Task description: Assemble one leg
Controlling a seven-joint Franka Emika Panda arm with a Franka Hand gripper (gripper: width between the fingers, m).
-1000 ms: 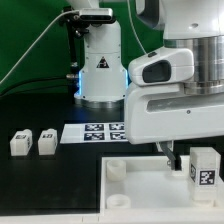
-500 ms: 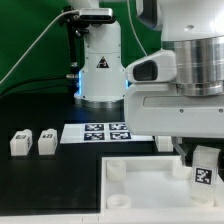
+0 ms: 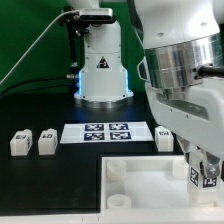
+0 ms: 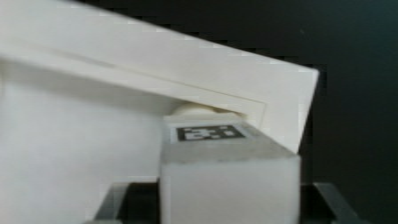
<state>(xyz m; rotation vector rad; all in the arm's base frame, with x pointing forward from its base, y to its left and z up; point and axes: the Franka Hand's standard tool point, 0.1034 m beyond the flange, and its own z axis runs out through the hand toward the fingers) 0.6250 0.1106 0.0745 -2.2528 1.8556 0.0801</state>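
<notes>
Leg [image 3: 201,177]: short white post, black-and-white tag on its face, upright. It sits at the exterior view's right, in the near right corner of the tray [image 3: 140,190]. Claw [image 3: 203,166] is pinching it from both sides. Wrist view: round socket [image 4: 199,99] at the leg's end. Step, as I read it: seating the leg. Next move probably calls for releasing the leg. Spare legs [image 3: 20,143] lie on the tabletop [image 3: 60,180].

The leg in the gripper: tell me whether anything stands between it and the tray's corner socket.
Nothing visible does. The gripper holds the leg in the round socket in the tray's corner. The wrist view shows no gap between them, though the leg's top hides part of the socket.
</notes>
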